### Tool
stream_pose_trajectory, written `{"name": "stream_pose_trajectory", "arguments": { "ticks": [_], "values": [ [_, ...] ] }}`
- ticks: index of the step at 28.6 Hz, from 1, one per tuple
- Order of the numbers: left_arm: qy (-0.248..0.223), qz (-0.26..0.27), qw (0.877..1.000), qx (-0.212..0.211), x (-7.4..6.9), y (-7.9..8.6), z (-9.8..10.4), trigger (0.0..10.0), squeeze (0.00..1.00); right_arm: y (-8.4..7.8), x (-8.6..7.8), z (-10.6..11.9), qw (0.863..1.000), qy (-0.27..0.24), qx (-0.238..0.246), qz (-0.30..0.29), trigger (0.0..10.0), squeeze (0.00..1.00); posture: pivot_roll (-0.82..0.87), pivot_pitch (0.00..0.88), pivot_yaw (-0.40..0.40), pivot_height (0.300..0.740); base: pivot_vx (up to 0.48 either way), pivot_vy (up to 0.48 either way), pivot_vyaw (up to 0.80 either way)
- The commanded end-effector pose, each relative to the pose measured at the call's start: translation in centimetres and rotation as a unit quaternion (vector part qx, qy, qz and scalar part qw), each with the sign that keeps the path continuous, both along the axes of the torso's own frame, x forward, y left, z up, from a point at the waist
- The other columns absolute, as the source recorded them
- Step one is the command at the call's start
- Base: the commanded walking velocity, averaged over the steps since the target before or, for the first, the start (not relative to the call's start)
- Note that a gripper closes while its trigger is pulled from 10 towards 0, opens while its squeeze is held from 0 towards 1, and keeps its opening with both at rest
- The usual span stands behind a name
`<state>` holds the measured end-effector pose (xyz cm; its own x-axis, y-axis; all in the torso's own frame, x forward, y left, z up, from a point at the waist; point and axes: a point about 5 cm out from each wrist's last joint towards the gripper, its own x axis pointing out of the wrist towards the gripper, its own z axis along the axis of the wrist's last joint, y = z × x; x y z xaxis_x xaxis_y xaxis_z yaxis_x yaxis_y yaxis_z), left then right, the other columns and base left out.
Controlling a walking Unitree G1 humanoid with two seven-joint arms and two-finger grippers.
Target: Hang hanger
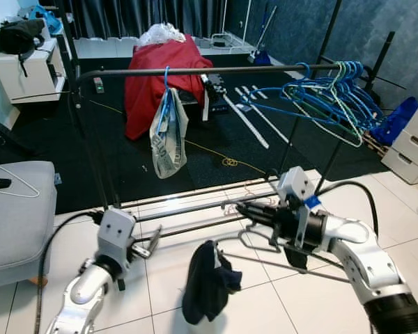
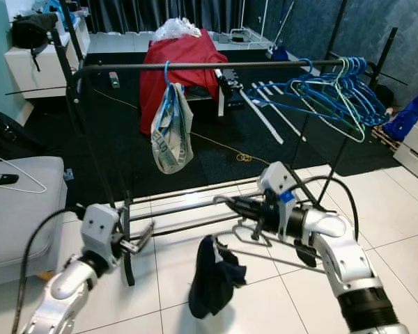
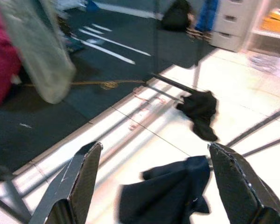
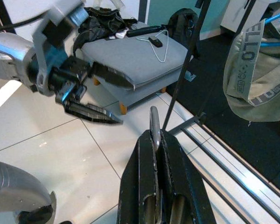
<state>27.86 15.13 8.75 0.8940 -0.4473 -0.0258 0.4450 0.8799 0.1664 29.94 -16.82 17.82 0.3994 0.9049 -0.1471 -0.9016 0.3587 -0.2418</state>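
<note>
White floor tiles (image 1: 160,278) meet dark carpet under a clothes rail (image 1: 216,70) carrying blue hangers (image 1: 327,97) and a bag (image 1: 167,136). Below the rail, the right hand (image 1: 254,216) is clamped tight on a thin metal hanger (image 1: 265,245) whose dark garment (image 1: 205,282) sags to one side. Likely light, springy, off-balance; grip near the hook. The left hand (image 1: 150,243) is spread wide and holds nothing. The hook itself is hard to make out.
</note>
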Motion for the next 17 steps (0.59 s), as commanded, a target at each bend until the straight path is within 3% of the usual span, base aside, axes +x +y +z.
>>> {"name": "stream_pose_trajectory", "arguments": {
  "ticks": [1, 7, 8, 10, 12, 13, 14, 16, 17],
  "values": [
    [0.013, 0.015, 1.000, 0.003, 0.2, 0.4, -0.4, 10.0, 0.00, -0.4, 0.3, 0.6, 1.000, -0.027, 0.002, -0.010, 10.0, 0.00, -0.12, 0.085, -0.065, 0.740, 0.000, 0.000, 0.00],
    [0.009, 0.027, 1.000, -0.001, 0.5, 0.8, -0.3, 10.0, 0.00, -1.1, 1.0, 0.3, 0.998, -0.035, -0.010, -0.054, 10.0, 0.00, -0.12, 0.080, -0.065, 0.740, 0.000, 0.000, 0.00],
    [0.007, 0.032, 0.999, -0.006, 0.6, 0.9, -0.1, 10.0, 0.00, -1.7, 1.7, 0.2, 0.995, -0.037, -0.011, -0.096, 10.0, 0.00, -0.12, 0.072, -0.064, 0.740, 0.000, 0.000, 0.00],
    [0.006, 0.035, 0.999, -0.010, 0.7, 1.0, 0.0, 10.0, 0.00, -2.0, 2.1, 0.1, 0.992, -0.039, -0.010, -0.124, 10.0, 0.00, -0.12, 0.070, -0.064, 0.740, 0.000, 0.000, 0.00],
    [0.006, 0.035, 0.999, -0.010, 0.7, 1.0, 0.0, 10.0, 0.00, -2.0, 2.1, 0.1, 0.992, -0.039, -0.010, -0.124, 10.0, 0.00, -0.12, 0.070, -0.064, 0.740, 0.000, 0.000, 0.00],
    [0.003, 0.033, 0.999, -0.023, 0.8, 0.8, 0.3, 10.0, 0.00, -2.1, 2.5, 0.4, 0.987, -0.035, 0.024, -0.153, 10.0, 0.00, -0.11, 0.065, -0.063, 0.740, 0.000, 0.000, 0.00],
    [0.001, 0.015, 0.999, -0.041, 0.7, 0.2, 0.5, 10.0, 0.00, -1.9, 2.5, 0.6, 0.987, -0.030, 0.065, -0.145, 10.0, 0.00, -0.11, 0.059, -0.062, 0.740, 0.000, 0.000, 0.00],
    [0.001, 0.015, 0.999, -0.041, 0.7, 0.2, 0.5, 10.0, 0.00, -1.9, 2.5, 0.6, 0.987, -0.030, 0.065, -0.145, 10.0, 0.00, -0.11, 0.059, -0.062, 0.740, 0.000, 0.000, 0.00],
    [0.002, -0.006, 0.999, -0.051, 0.5, -0.4, 0.6, 10.0, 0.00, -1.7, 2.2, 0.8, 0.987, -0.029, 0.090, -0.127, 10.0, 0.00, -0.11, 0.059, -0.062, 0.740, 0.000, 0.000, 0.00]
  ]
}}
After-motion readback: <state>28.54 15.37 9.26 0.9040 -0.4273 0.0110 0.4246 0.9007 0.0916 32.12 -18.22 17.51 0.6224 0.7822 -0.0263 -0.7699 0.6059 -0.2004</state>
